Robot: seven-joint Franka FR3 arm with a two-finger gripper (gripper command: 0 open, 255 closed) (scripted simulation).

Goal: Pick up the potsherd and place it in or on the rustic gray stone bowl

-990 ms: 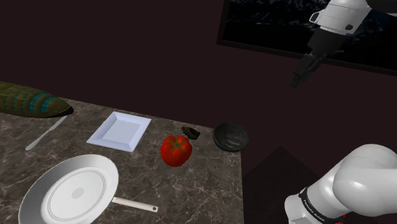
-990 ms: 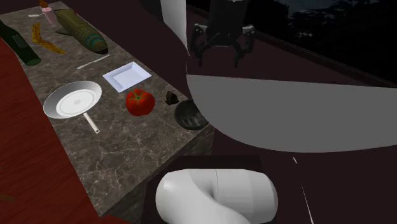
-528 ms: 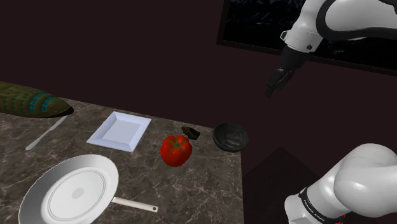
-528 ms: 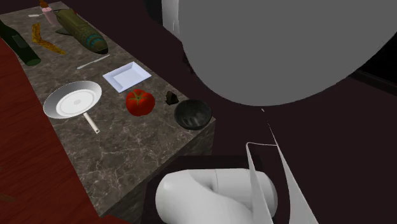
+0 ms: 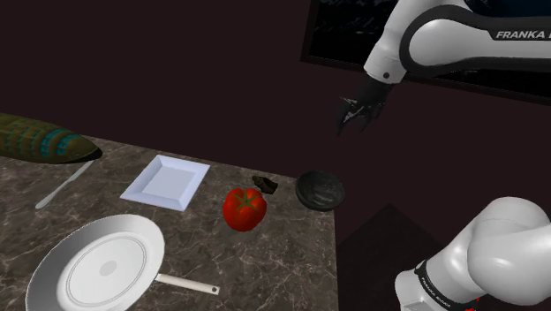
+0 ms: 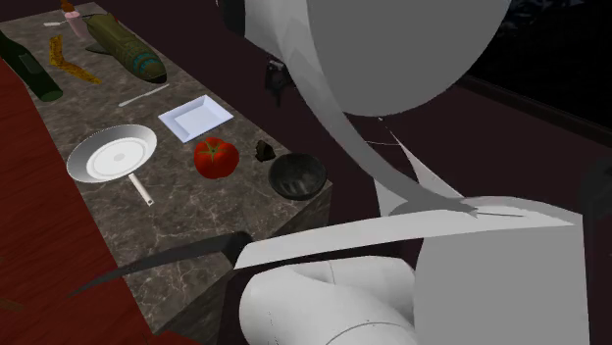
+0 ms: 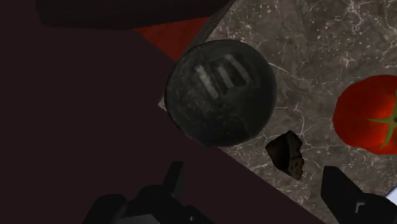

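Observation:
The potsherd is a small dark brown chunk lying on the marble counter between a red tomato and the dark stone bowl. The bowl stands at the counter's corner. My black gripper hangs high in the air above and a little beyond the bowl, open and holding nothing. In the wrist view the potsherd lies between my spread fingers, far below them, with the bowl beside it. In the second exterior view the gripper hovers above the potsherd and bowl.
On the counter lie a white square plate, a silver frying pan, a knife and a green patterned object. The second exterior view has a dark bottle at the far end. The counter edge runs just past the bowl.
The arm has swung toward the shoulder view's left and lowered, carrying the gripper from the upper right to above the bowl. Objects on the counter have not moved.

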